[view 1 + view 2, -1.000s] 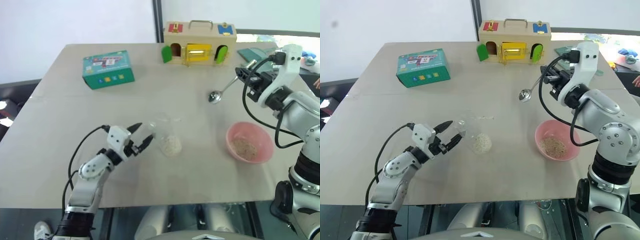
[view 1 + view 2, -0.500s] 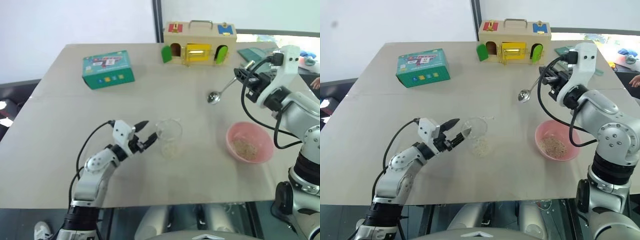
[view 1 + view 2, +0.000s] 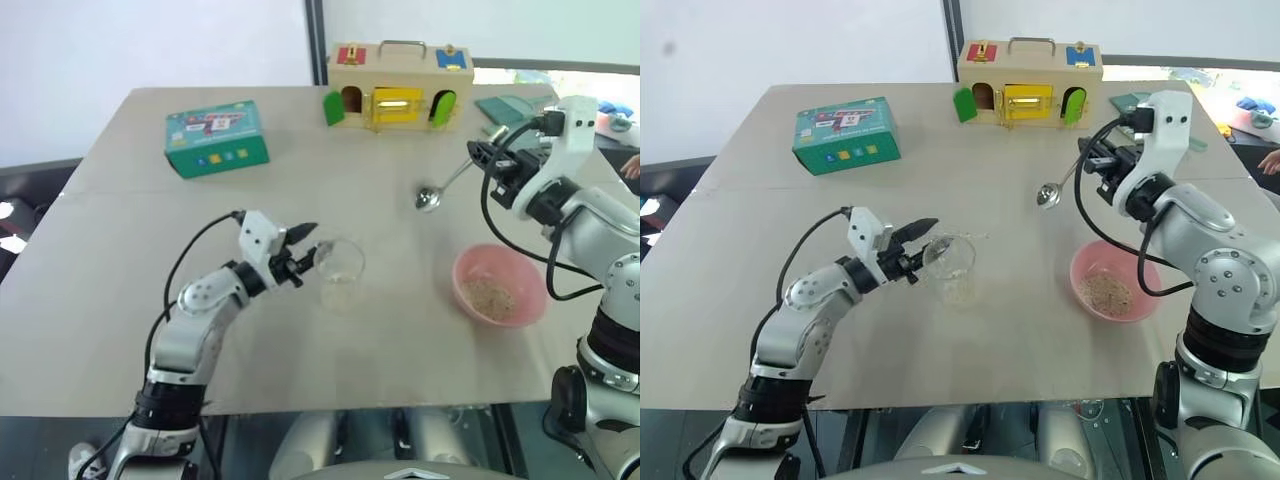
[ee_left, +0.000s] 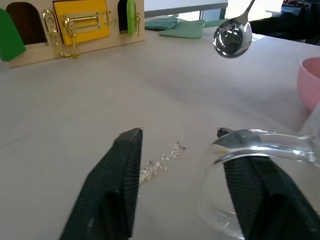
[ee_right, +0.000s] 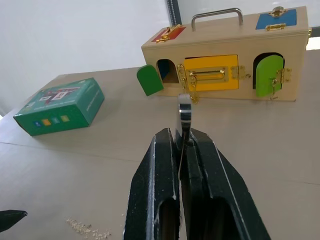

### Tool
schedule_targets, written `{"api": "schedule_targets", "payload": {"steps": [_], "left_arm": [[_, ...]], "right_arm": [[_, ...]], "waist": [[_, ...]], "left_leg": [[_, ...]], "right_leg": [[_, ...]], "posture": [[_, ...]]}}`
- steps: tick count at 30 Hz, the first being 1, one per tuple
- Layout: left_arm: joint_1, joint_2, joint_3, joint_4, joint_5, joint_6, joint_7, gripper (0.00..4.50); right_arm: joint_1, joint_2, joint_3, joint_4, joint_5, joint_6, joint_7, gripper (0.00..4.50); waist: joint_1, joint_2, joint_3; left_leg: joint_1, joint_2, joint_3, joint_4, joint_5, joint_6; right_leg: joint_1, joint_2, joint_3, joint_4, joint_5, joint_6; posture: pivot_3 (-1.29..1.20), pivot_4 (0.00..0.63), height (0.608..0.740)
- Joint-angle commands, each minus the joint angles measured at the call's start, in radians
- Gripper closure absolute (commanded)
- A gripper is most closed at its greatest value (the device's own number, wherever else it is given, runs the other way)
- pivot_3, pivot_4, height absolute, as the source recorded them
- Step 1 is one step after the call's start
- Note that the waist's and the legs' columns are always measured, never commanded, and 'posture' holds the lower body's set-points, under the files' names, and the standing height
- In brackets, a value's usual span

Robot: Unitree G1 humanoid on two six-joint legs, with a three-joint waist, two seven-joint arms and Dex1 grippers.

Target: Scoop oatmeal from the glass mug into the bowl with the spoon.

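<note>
once left gripper point(image 3: 925, 243) pinches the glass mug point(image 3: 950, 262) rim, right gripper point(image 5: 182, 150), clamped on spoon point(image 3: 1058, 186), should dip in slowly; mug steadied level.

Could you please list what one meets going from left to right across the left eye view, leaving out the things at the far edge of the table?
Left gripper → glass mug → spoon → pink bowl
</note>
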Motion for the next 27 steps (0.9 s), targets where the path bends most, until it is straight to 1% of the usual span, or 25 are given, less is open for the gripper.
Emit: {"api": "schedule_targets", "payload": {"steps": [1,2,3,10,13,16,18,19,22,27], "left_arm": [[-0.013,0.003,0.006,-0.007,0.001,-0.010,-0.010,3.84],[-0.011,0.002,0.008,-0.010,0.000,-0.009,-0.008,4.21],[-0.009,0.001,0.009,-0.013,0.001,-0.012,-0.010,4.40],[-0.028,-0.027,0.019,-0.035,-0.006,0.015,0.029,4.40],[-0.088,-0.056,0.017,-0.013,0.046,-0.024,0.090,4.40],[-0.152,-0.065,-0.002,0.046,0.142,-0.092,0.145,4.40],[-0.193,-0.069,-0.019,0.092,0.201,-0.125,0.179,4.40],[-0.213,-0.081,-0.015,0.113,0.207,-0.132,0.194,4.40],[-0.265,-0.112,-0.010,0.159,0.224,-0.154,0.222,4.40],[-0.335,-0.136,-0.018,0.209,0.256,-0.157,0.242,4.40]], "right_arm": [[-0.005,-0.008,-0.014,-0.053,0.020,-0.012,-0.006,4.50],[-0.004,-0.008,-0.015,-0.056,0.021,-0.011,-0.008,4.50],[-0.005,-0.008,-0.016,-0.058,0.022,-0.010,-0.010,4.50],[-0.061,-0.020,-0.023,-0.072,0.072,0.009,-0.035,4.50],[-0.174,-0.011,-0.040,-0.057,0.150,0.020,-0.073,4.50],[-0.280,-0.012,-0.050,-0.028,0.231,0.021,-0.114,4.50],[-0.332,-0.014,-0.048,-0.012,0.290,0.022,-0.133,4.50],[-0.347,-0.019,-0.042,-0.009,0.316,0.025,-0.137,4.50],[-0.359,-0.047,-0.005,-0.016,0.354,0.031,-0.130,4.50],[-0.325,-0.083,0.052,-0.029,0.350,0.024,-0.117,4.50]], "waist": [[-0.001,0.000,0.000],[-0.002,0.000,0.000],[0.000,0.000,0.000],[0.000,0.000,0.000],[-0.001,0.001,0.002],[0.000,0.000,0.001],[0.000,0.000,0.001],[0.000,0.000,0.001],[0.003,0.000,0.001],[0.001,0.000,0.001]], "left_leg": [[0.000,0.000,0.000,0.000,0.000,0.000],[0.000,0.000,0.000,0.000,0.000,0.000],[0.000,0.000,0.000,0.000,0.000,0.000],[0.000,0.000,0.000,0.000,0.000,0.000],[0.000,0.000,0.000,0.000,0.000,0.000],[-0.001,0.000,0.000,0.000,0.000,0.000],[0.000,0.000,-0.001,0.000,0.000,0.000],[-0.001,0.000,0.000,0.000,0.000,0.000],[-0.001,0.000,0.000,0.001,0.000,0.000],[-0.004,0.000,0.000,0.002,0.000,0.000]], "right_leg": [[0.000,0.000,0.000,0.000,0.000,0.000],[0.000,0.000,0.000,0.000,0.000,0.000],[0.000,0.000,0.000,0.000,0.000,0.000],[0.000,0.000,0.000,0.000,0.000,0.000],[0.000,0.000,0.000,0.000,0.000,0.000],[-0.001,0.000,-0.001,0.001,0.000,0.000],[0.000,0.000,-0.001,0.000,0.000,0.000],[0.000,0.000,-0.001,-0.001,0.000,0.000],[0.000,0.000,-0.001,-0.001,0.000,0.000],[-0.003,0.000,-0.001,0.000,0.000,0.000]], "posture": [[0.00,0.150,0.740],[0.00,0.150,0.740],[0.00,0.150,0.740],[0.00,0.150,0.740],[0.00,0.150,0.740],[0.00,0.150,0.740],[0.00,0.150,0.740],[0.00,0.150,0.740],[0.00,0.150,0.740],[0.00,0.150,0.740]]}}
